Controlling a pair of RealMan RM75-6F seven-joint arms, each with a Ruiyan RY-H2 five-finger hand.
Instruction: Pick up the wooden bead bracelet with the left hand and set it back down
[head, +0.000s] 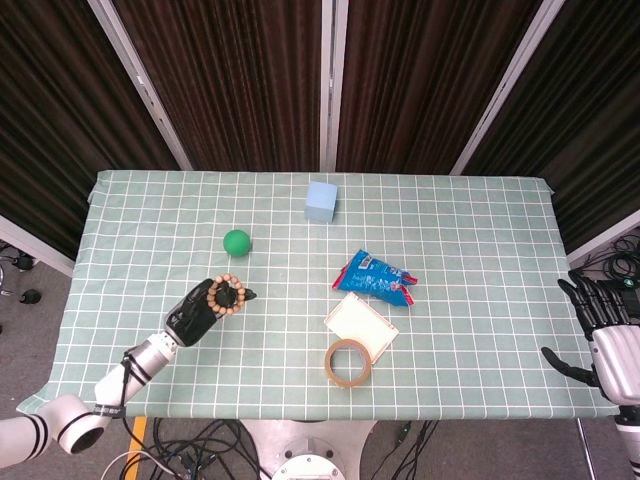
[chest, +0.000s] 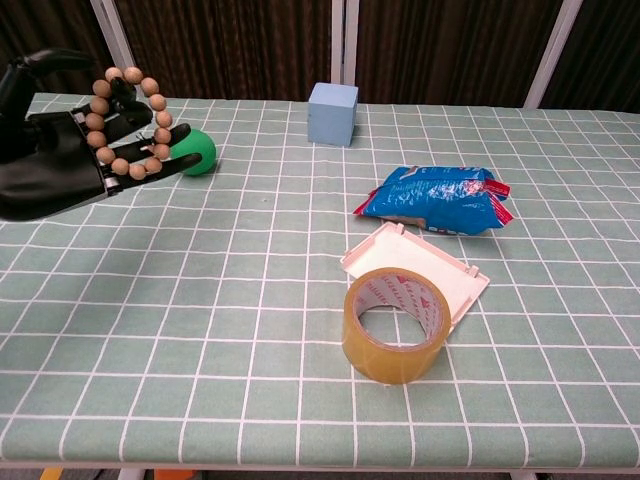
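Note:
The wooden bead bracelet (head: 226, 296) (chest: 128, 122) is a ring of light brown beads, raised off the table. My left hand (head: 205, 309) (chest: 70, 160), black, holds it up at the table's front left, with the ring lying over the upturned palm and fingers. In the chest view the thumb stands up to the left of the ring. My right hand (head: 604, 332) hangs off the table's right edge with fingers spread and nothing in it; the chest view does not show it.
A green ball (head: 236, 241) (chest: 192, 152) lies just behind the left hand. A blue cube (head: 321, 200) (chest: 333, 113) stands at the back. A blue snack bag (head: 374, 277) (chest: 436, 200), a white lid (head: 360, 325) (chest: 417, 266) and a tape roll (head: 348, 362) (chest: 394, 322) lie centre-right.

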